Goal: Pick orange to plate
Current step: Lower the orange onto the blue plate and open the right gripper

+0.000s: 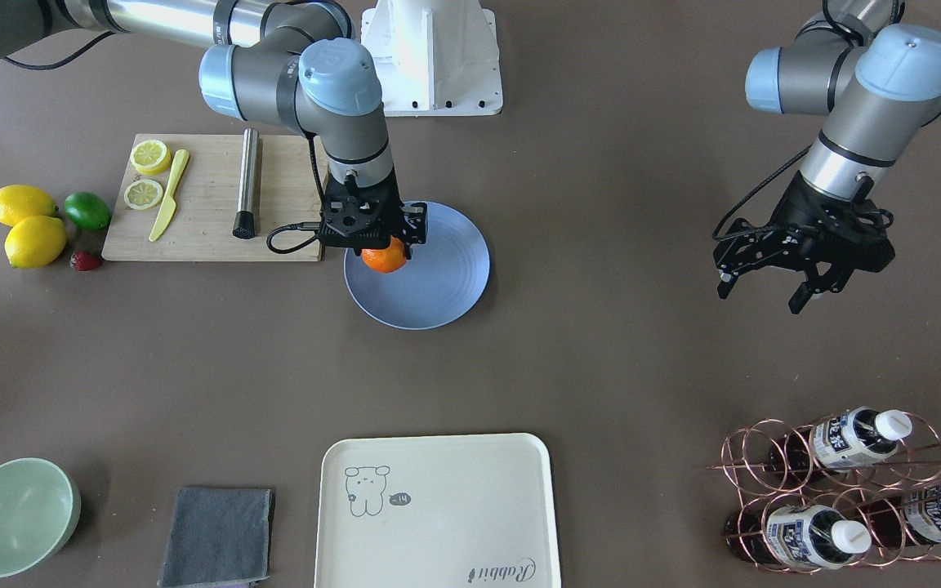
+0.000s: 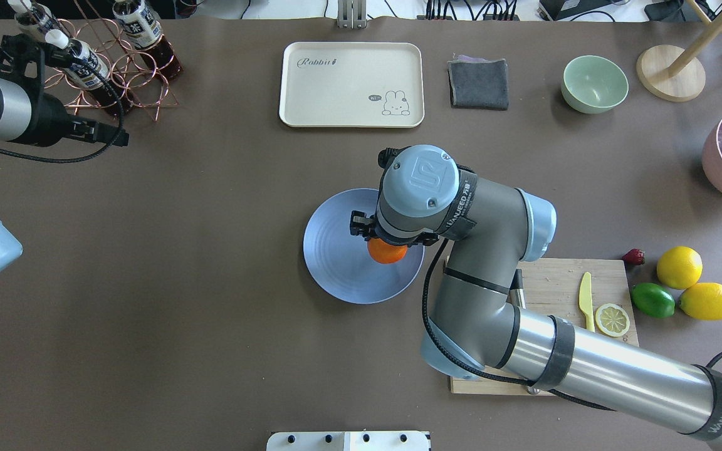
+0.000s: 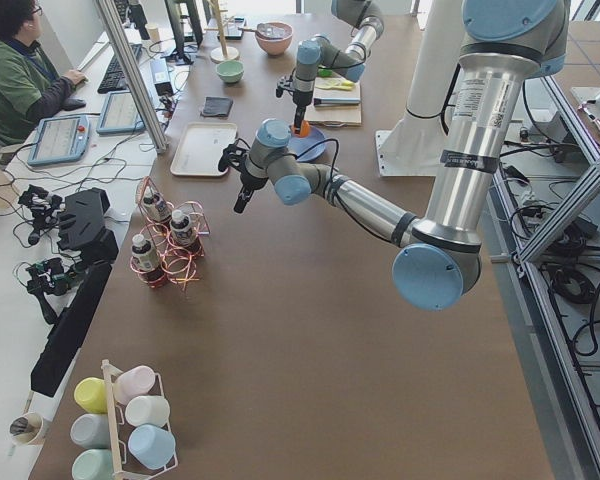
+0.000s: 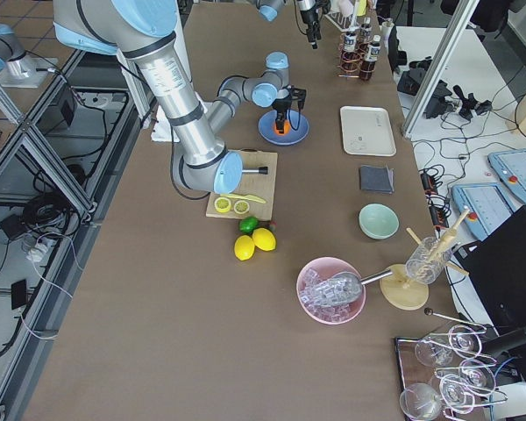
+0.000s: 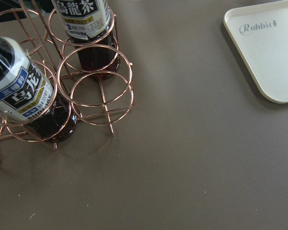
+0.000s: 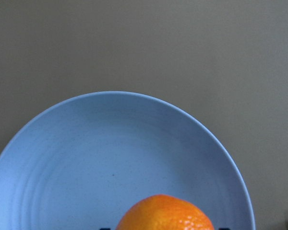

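Observation:
The orange sits between the fingers of my right gripper, which is shut on it. They hang over the blue-grey plate, on the side nearest the cutting board. From overhead, the orange peeks out under the right wrist, above the plate. In the right wrist view the orange fills the bottom centre, with the plate beneath it. Whether the fruit touches the plate is unclear. My left gripper hovers open and empty, far from the plate and near the bottle rack.
A cutting board beside the plate holds lemon slices, a yellow knife and a metal rod. Two lemons, a lime and a strawberry lie past it. A cream tray, grey cloth, green bowl and copper bottle rack line the operators' side.

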Controlling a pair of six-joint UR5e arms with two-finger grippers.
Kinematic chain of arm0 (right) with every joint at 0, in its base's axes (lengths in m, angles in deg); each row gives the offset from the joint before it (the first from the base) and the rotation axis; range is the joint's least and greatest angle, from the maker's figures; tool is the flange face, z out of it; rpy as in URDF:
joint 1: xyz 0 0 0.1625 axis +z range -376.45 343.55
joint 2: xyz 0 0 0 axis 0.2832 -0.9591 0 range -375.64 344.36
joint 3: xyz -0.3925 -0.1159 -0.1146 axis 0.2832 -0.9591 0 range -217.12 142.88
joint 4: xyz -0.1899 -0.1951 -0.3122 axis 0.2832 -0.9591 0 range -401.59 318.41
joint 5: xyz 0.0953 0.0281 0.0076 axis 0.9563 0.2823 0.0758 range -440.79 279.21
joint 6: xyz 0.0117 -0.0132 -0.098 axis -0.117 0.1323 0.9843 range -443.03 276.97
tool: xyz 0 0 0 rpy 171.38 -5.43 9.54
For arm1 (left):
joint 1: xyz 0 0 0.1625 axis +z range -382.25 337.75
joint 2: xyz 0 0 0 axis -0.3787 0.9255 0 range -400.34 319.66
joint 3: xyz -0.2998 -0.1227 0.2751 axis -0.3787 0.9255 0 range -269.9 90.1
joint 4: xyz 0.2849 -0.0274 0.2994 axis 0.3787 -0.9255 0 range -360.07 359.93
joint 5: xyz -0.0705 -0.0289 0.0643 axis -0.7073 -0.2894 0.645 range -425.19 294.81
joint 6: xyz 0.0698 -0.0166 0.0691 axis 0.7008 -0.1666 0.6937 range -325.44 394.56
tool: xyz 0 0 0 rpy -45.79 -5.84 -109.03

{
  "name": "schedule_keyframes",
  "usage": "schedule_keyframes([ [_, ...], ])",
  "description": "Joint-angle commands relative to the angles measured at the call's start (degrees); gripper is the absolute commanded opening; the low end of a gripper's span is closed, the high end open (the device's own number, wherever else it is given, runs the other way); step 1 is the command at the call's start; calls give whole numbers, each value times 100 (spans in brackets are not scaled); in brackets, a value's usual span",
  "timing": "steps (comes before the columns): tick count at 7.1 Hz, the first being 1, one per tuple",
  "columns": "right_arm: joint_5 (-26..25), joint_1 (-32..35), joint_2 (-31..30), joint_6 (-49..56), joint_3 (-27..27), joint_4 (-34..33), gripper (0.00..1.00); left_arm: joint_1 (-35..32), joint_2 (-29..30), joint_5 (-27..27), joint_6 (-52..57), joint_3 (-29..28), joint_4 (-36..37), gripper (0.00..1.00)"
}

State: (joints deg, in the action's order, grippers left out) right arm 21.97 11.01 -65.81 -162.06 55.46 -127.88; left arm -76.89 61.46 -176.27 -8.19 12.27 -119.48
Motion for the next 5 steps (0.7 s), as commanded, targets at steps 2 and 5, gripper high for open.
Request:
schedule_keyframes([
  [2, -194, -144, 279, -16, -485, 182, 0, -161, -20, -11, 354, -206, -3, 98],
  [5, -186, -136, 375, -51, -715, 500, 2, -161, -11, -11, 355, -276, -3, 98],
])
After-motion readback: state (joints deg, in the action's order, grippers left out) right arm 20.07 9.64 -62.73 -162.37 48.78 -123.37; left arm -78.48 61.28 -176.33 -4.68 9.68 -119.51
